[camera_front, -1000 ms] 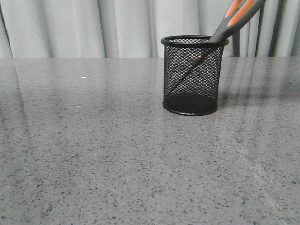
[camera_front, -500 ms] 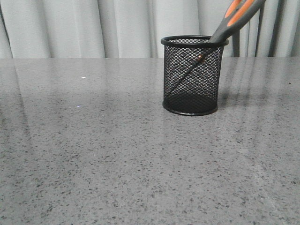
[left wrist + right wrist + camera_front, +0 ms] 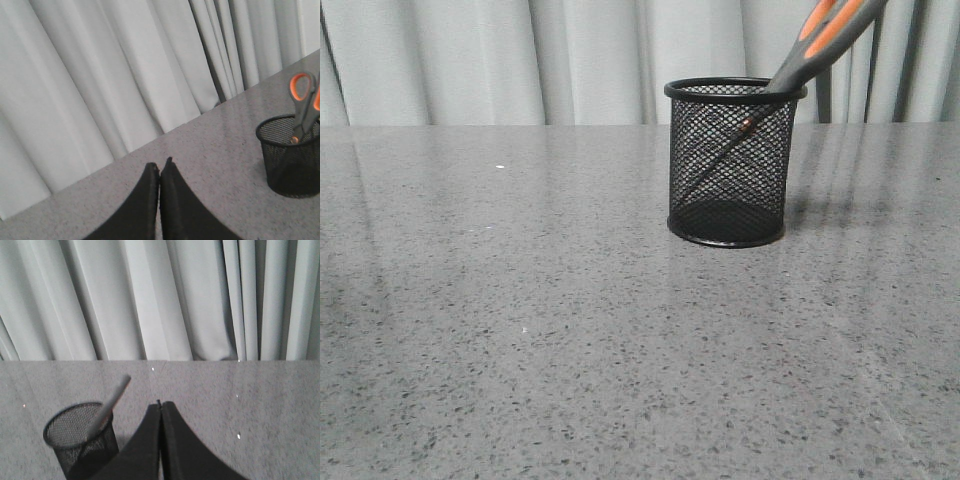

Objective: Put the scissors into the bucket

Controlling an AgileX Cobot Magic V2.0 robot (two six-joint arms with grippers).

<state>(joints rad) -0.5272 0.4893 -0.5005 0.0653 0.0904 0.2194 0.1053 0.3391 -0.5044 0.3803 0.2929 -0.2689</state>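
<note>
- The table [image 3: 520, 330] was a grey speckled stone-like slab, glossy enough to carry pale streaks of reflected light, and pale pleated curtains [image 3: 470, 60] hung behind it.
- The left gripper [image 3: 159, 170] had its fingers pressed together, holding nothing, above the table and well apart from the bucket.
- The bucket [image 3: 730, 165] stood upright right of centre on the table.
- The scissors [image 3: 810, 50] leaned inside it, blades down, handles jutting over the rim to the right.
- The right gripper [image 3: 160, 407] was likewise closed and empty.
</note>
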